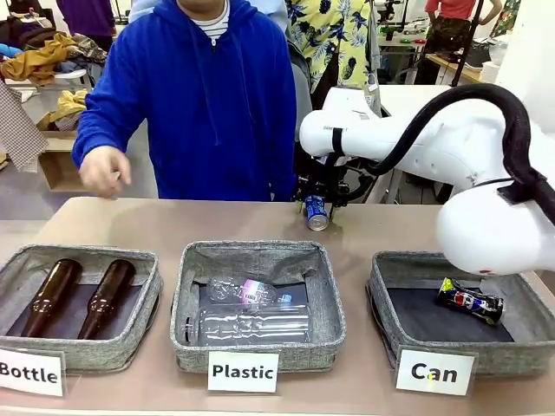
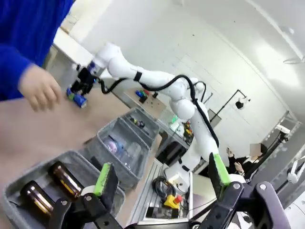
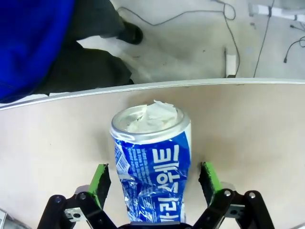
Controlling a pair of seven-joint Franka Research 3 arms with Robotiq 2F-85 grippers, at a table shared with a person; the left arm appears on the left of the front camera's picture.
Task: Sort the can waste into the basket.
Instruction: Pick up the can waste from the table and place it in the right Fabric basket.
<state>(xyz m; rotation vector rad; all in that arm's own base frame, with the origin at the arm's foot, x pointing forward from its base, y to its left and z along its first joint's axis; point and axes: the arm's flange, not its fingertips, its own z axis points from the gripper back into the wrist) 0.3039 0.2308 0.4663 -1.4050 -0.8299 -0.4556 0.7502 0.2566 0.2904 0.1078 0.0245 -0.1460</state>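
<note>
A: Why is the right arm stretched so far across the tabletop [image 1: 156,227]?

B: The blue can [image 1: 316,212] lies at the far edge, close to the person in the blue hoodie [image 1: 208,95], well apart from the "Can" basket [image 1: 381,299] at the near right. The arm has to reach over to it. The other can, the crushed dark one [image 1: 469,301], already lies inside that basket.

A: And the right hand [image 3: 153,177] itself?

B: Spread wide, nothing gripped. In its wrist view the dented blue can stands between the two green pads [image 3: 100,181], with bare tabletop visible on either side of it, so I'd say the fingers bracket it without touching. It looks lined up for a squeeze.

A: The can's torn top worries me.

B: Fair; the crumpled wall may give under pressure, so a grip low on the body seems safer, in my judgement.

A: What about the left hand [image 2: 162,179]?

B: Also fully open and empty, held up to the left of the "Bottle" basket [image 1: 17,269] with its two brown glass bottles [image 1: 82,297]. The clear plastic bottles [image 1: 251,312] sit in the middle "Plastic" basket [image 1: 195,260]. The person's hand [image 1: 104,171] hangs over the far left of the tabletop, away from the can.
</note>
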